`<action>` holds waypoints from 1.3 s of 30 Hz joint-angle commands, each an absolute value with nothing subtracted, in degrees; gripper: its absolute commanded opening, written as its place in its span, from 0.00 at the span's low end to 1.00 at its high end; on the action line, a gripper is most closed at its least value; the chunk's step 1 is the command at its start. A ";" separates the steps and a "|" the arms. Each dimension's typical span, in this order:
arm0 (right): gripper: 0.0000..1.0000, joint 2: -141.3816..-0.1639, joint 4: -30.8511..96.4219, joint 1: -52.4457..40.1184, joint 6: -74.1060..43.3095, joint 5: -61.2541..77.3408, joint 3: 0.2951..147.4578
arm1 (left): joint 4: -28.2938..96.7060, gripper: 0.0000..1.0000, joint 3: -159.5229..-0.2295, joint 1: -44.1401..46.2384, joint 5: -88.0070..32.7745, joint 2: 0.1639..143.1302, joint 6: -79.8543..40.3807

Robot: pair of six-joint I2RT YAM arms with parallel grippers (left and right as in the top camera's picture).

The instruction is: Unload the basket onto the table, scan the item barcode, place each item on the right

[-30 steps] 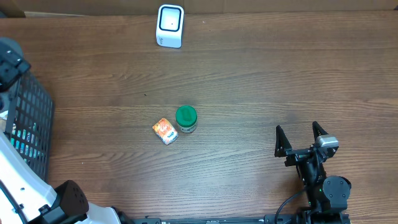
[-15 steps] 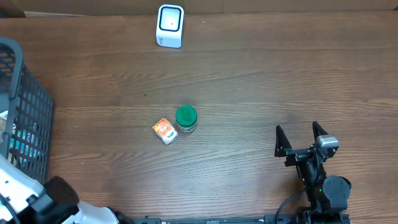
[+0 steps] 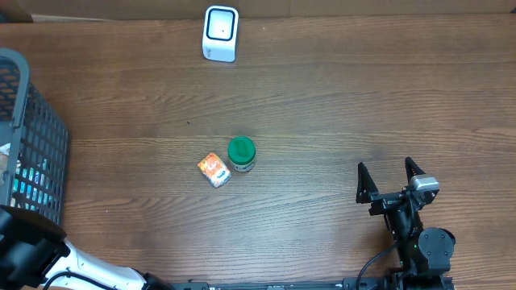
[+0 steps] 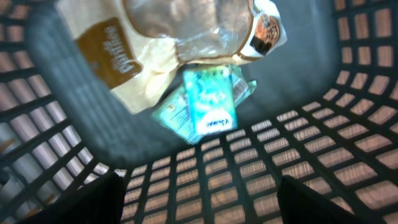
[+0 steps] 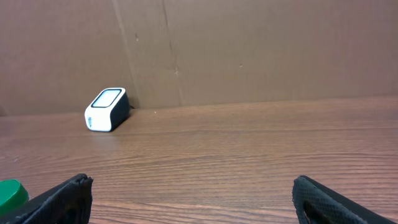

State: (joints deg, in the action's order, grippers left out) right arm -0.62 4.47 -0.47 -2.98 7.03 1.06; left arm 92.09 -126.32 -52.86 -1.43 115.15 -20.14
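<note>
Left jaws: your left gripper (image 4: 199, 202) is spread wide and empty over the basket (image 4: 298, 155) floor.
Right jaws: your right gripper (image 3: 385, 173) gapes empty above the table (image 3: 339, 97).
Item: teal packet (image 4: 211, 99) in the basket, partly under a bag (image 4: 155, 37).
Scanner: white scanner (image 3: 220, 33) at the table's far edge.

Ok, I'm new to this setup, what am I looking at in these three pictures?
Two robot arms with two-finger grippers work at a wooden table. One picture looks down from above; the others come from cameras on each wrist. On the table: a white scanner, a green-lidded jar and an orange packet. The left gripper, open, faces into a black basket holding a teal packet and a bagged item. The right gripper is open too. Nothing is held.
</note>
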 commanded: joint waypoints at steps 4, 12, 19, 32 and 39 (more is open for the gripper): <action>1.00 -0.16 4.21 -0.75 -3.03 6.46 0.45 | 85.45 0.86 -115.18 -52.42 -3.38 115.83 -16.53; 1.00 -0.16 4.21 -0.75 -3.03 6.46 0.45 | 74.59 0.94 -101.14 -52.40 -3.44 115.87 -16.19; 1.00 -0.16 4.21 -0.75 -3.03 6.46 0.45 | 67.48 0.99 -94.59 -51.88 -3.53 115.94 -16.23; 1.00 -0.16 4.21 -0.73 -3.03 6.44 0.47 | 59.29 0.71 -86.35 -49.69 -3.40 115.94 -16.23; 1.00 -0.16 4.21 -0.73 -3.03 6.46 0.45 | 59.57 0.44 -86.35 -49.69 -2.37 115.94 -16.21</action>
